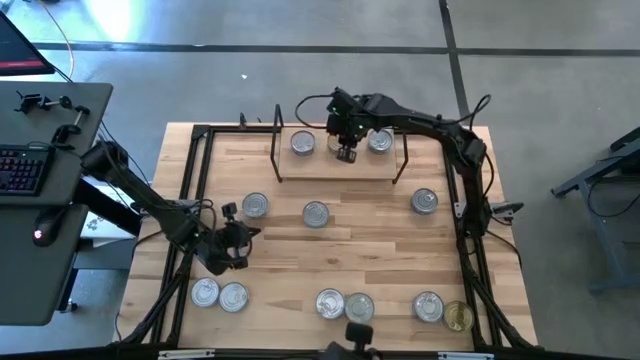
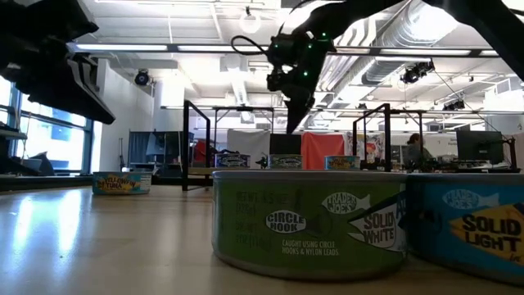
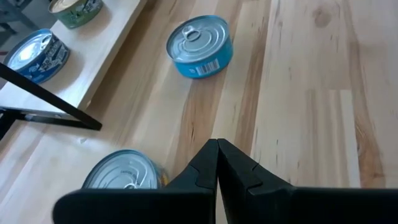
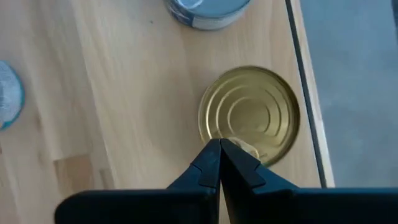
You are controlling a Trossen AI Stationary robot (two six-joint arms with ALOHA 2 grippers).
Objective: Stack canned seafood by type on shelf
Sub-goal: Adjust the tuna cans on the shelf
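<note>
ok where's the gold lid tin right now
In the high view the gold-lidded tin sits at the table's near right corner, just right of a silver-lidded tin, off the shelf.

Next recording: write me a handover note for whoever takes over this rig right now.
Left tool: shut, empty, over the table on its left side.
Right tool: shut, empty, above the shelf, over the middle one of the three tins standing there.
Done: those three tins are placed side by side, not stacked.
Left: nine tins on the table, including the gold-lidded tin at its right front corner; sort and stack them by type.
</note>
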